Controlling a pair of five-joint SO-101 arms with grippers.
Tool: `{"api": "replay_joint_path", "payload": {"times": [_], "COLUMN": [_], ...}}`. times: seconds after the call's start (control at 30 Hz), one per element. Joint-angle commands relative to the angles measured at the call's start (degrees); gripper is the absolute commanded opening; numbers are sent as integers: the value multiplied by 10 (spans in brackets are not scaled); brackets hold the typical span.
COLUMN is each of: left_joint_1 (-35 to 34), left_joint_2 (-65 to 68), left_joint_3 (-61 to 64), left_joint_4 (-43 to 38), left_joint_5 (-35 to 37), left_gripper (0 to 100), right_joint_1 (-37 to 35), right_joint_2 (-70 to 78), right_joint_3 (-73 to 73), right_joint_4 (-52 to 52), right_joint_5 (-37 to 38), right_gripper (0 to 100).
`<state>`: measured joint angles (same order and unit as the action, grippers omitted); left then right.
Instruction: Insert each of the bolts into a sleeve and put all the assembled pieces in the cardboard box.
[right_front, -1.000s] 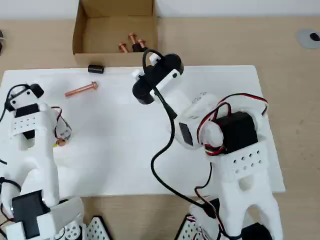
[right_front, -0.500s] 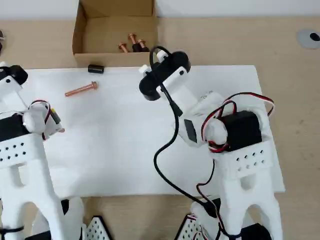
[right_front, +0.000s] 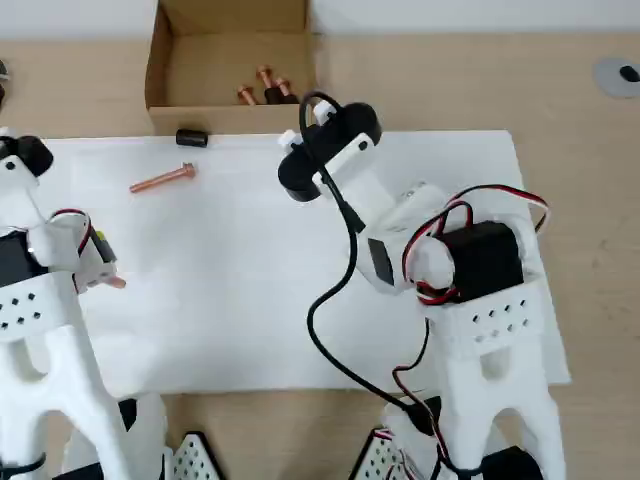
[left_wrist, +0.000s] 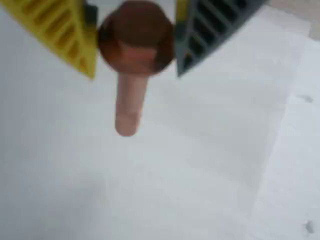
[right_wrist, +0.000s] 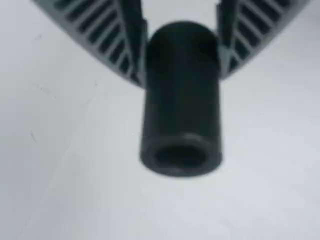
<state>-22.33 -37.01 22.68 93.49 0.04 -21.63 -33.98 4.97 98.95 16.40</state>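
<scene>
Left gripper (left_wrist: 135, 67), clamped on a bolt (left_wrist: 134, 45), has risen at nine o'clock on the table (right_front: 450, 90); right gripper (right_wrist: 182, 75) clamps a sleeve (right_wrist: 181, 105) toward twelve. Joining them likely follows.

High view looks down on the white sheet (right_front: 230, 290); wrist views face it close up.

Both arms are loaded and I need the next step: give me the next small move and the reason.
Probably bring the left end effector toward the right end effector, lining up the bolt with the open bore of the sleeve: both parts are gripped but far apart.
</scene>
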Motion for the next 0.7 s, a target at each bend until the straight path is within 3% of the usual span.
{"api": "replay_joint_path", "payload": {"times": [0.0,0.23,0.67], "left_joint_1": [-4,-4,-9], "left_joint_2": [22,165,407], "left_joint_3": [-4,-11,-62], "left_joint_4": [4,-4,-149], "left_joint_5": [-4,8,44], "left_gripper": [16,17,15], "right_joint_1": [9,9,9], "right_joint_2": [-17,-17,-17], "right_joint_3": [-38,-38,-38], "right_joint_4": [-2,-2,7], "right_joint_5": [3,1,2], "right_gripper": [12,12,12]}}
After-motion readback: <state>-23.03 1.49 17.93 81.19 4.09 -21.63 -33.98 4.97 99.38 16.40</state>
